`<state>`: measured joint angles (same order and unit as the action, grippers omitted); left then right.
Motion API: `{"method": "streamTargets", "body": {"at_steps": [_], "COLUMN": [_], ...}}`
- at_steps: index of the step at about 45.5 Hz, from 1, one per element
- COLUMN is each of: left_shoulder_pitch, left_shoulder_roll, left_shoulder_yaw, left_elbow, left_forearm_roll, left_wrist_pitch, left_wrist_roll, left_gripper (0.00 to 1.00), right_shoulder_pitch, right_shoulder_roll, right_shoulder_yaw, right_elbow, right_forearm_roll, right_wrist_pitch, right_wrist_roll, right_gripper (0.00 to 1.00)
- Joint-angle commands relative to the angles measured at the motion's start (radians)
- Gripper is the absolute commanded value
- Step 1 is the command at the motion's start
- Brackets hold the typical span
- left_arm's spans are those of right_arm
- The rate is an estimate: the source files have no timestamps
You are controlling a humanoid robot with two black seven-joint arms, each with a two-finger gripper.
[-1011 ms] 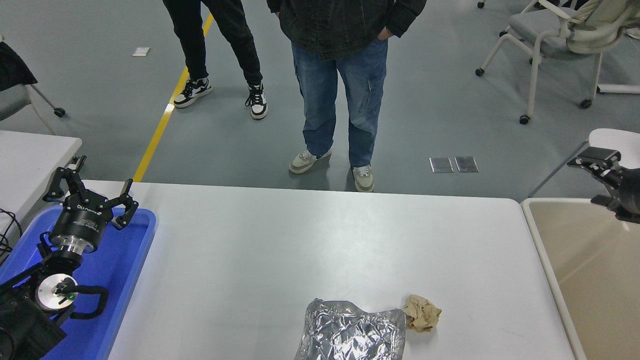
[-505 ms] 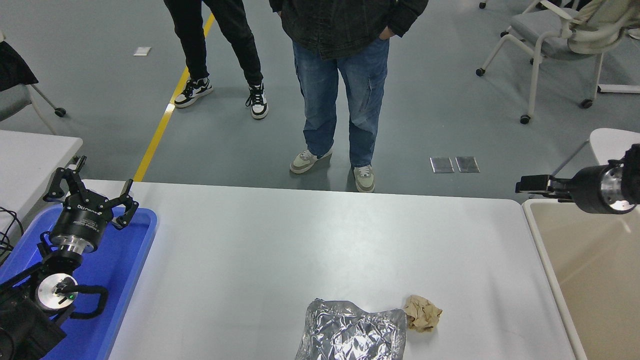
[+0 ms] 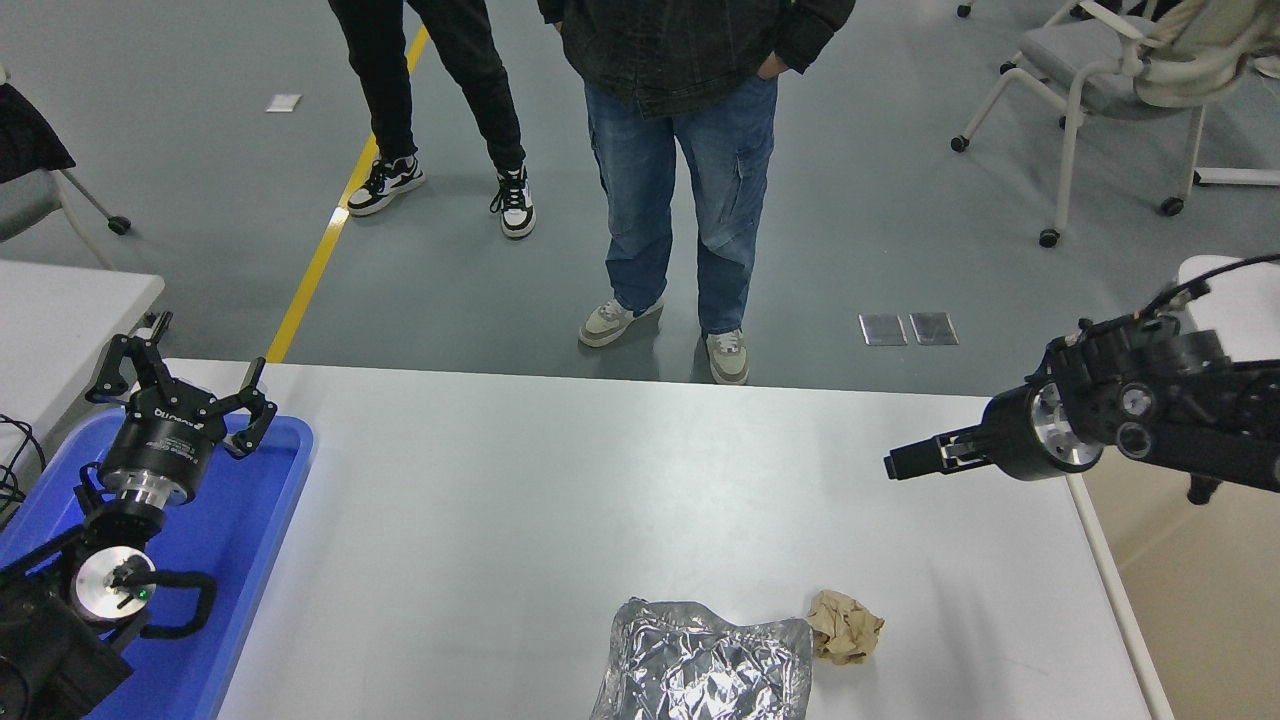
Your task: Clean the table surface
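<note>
The white table surface fills the middle of the head view. A crumpled silver foil wrapper lies at its near edge, and a crumpled brown paper ball rests against the wrapper's right side. My right gripper reaches in from the right edge and points left, above the table's right part and well above and behind the paper ball. It is seen edge-on. My left gripper is parked open over the blue tray at the lower left, holding nothing.
A blue tray sits on the table's left end. A beige bin stands against the table's right edge. Two people stand on the grey floor beyond the far edge. A smaller white table is at left, a wheeled chair at top right.
My right arm has swung in from the right edge, over the beige bin and onto the table's right end, moving left and lower. The left arm, wrapper and paper ball have not moved.
</note>
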<state>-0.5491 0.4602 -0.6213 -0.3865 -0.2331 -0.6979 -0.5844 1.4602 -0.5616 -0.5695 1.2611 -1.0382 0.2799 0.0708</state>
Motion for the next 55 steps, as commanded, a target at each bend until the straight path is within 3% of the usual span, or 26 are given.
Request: {"method": "streamTargets", "body": {"at_steps": [1,34,42,55], "left_shoulder_pitch": [0.0,0.0,0.0,0.0], "left_shoulder_roll": [0.0,0.0,0.0,0.0], "left_shoulder_yaw": [0.0,0.0,0.0,0.0], "left_elbow": [0.0,0.0,0.0,0.0], "left_forearm_roll": [0.0,0.0,0.0,0.0], "left_wrist_pitch": [0.0,0.0,0.0,0.0], "left_wrist_roll": [0.0,0.0,0.0,0.0], "left_gripper": [1.0,1.0,1.0,1.0], "right_shoulder_pitch": [0.019,0.017,0.002,-0.05], "right_shoulder_roll": [0.129,0.33,0.292,0.079], "right_shoulder_yaw": [-0.042,-0.069,-0.07,-0.05], "right_elbow": [0.003,-0.054,-0.039,0.01], "right_forearm_roll": [-0.023,-0.034,-0.031,-0.017], "right_wrist_pitch": [0.001,0.007,0.008,0.005], "right_wrist_roll": [0.0,0.001,0.0,-0.002], "right_gripper": [0.99,0.99,0.99,0.99]}}
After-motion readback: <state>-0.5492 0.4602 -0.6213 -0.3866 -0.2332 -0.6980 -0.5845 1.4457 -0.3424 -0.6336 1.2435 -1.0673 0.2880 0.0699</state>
